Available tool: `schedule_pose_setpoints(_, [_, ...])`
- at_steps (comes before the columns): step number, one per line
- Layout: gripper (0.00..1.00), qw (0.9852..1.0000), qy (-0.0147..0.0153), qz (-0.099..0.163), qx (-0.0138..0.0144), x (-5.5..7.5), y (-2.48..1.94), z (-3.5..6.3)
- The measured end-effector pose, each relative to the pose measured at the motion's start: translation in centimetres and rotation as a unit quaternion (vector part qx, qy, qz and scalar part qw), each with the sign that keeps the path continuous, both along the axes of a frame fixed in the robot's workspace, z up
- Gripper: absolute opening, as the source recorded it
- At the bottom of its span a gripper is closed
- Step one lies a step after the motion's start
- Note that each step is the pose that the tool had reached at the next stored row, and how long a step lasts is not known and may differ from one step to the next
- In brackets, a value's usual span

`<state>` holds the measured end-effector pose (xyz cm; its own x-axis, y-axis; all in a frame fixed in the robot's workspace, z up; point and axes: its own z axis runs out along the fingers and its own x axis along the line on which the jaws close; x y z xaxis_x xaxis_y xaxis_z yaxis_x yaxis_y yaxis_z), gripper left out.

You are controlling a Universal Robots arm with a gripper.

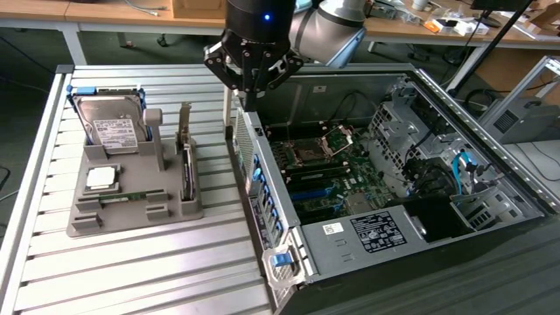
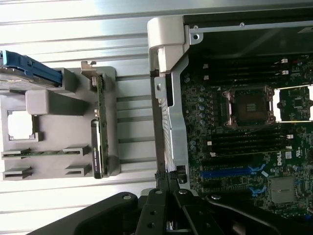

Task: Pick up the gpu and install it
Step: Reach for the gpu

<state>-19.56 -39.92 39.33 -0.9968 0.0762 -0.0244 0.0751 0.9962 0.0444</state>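
Note:
The gpu (image 1: 185, 154) stands on edge in a slot of the grey holder tray (image 1: 131, 220), its silver bracket pointing up. In the wrist view the gpu (image 2: 100, 132) shows as a thin dark green strip seen edge-on. My gripper (image 1: 248, 98) hangs above the rear wall of the open computer case (image 1: 262, 190), to the exterior view's right of the gpu and apart from it. The black fingers (image 2: 168, 196) come together to a point, and the gripper (image 2: 165, 178) is shut with nothing in it.
The tray also carries a silver hard drive (image 1: 109, 125), a CPU (image 1: 101, 176) and a RAM stick (image 1: 122, 195). Inside the case lies the motherboard (image 1: 324, 170) with a blue expansion slot (image 2: 230, 172). Cables and drive cages fill the case's far side.

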Motion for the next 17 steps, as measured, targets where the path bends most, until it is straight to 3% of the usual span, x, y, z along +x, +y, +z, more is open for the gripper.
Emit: schedule_pose_setpoints(17, [0.11, 1.0, 0.0, 0.0, 0.0, -0.46, 0.0, 0.0])
